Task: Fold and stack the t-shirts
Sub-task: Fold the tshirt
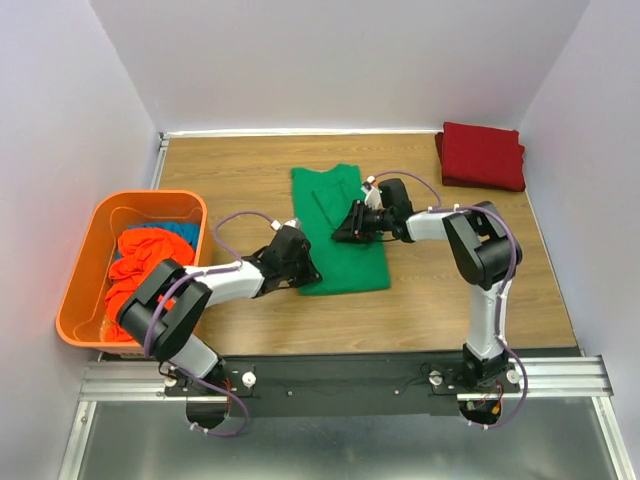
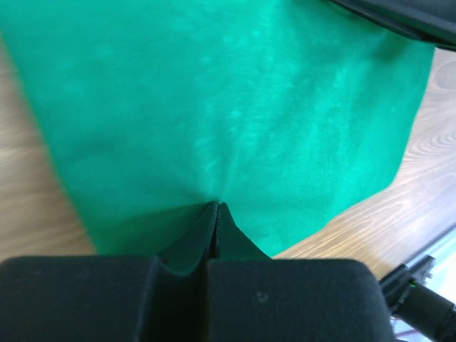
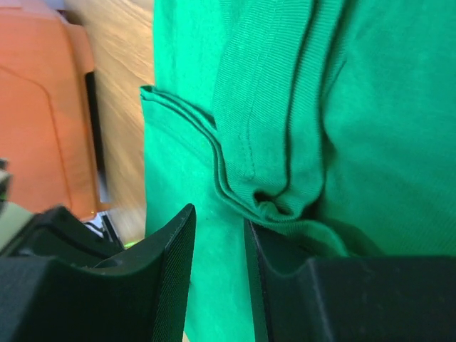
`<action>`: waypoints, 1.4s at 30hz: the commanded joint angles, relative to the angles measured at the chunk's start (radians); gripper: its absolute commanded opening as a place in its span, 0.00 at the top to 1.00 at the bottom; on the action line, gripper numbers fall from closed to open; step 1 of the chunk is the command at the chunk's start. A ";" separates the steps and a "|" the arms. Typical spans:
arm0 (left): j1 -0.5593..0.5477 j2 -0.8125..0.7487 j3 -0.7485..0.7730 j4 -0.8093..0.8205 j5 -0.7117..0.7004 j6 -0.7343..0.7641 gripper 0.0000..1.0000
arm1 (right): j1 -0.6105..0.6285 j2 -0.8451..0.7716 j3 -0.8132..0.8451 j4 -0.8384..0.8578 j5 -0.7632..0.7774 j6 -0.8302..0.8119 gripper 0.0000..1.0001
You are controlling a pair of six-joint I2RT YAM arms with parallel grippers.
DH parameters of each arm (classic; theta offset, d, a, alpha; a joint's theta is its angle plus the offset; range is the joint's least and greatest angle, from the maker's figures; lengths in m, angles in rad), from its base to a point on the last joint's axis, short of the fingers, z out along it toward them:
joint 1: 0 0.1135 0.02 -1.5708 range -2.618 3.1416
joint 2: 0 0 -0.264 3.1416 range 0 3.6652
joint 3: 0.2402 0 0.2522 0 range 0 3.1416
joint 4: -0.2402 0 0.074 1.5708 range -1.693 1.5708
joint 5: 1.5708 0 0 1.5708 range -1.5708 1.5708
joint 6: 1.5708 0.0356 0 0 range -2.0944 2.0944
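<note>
Top external: your orange bin (image 1: 92, 228), left, holds an orange-red t-shirt (image 1: 135, 272) and a blue t-shirt (image 1: 178, 232). Green t-shirt (image 1: 340, 215) lies mid-table, dark red t-shirt (image 1: 483, 155) folded far right. Left gripper (image 2: 216, 211) pinches the green hem. Right gripper (image 3: 218, 239) jaws stand nearly together at a fold; can't tell whether they grip.

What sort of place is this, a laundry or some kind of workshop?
Probably a robotics test booth, not a laundry: plain white walls box in a wooden table, and two black-and-white robot arms are bolted to a metal rail.
</note>
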 commanded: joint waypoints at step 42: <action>0.030 -0.226 -0.025 -0.330 -0.021 0.192 0.99 | -0.018 -0.791 -0.496 -0.539 0.374 0.027 0.56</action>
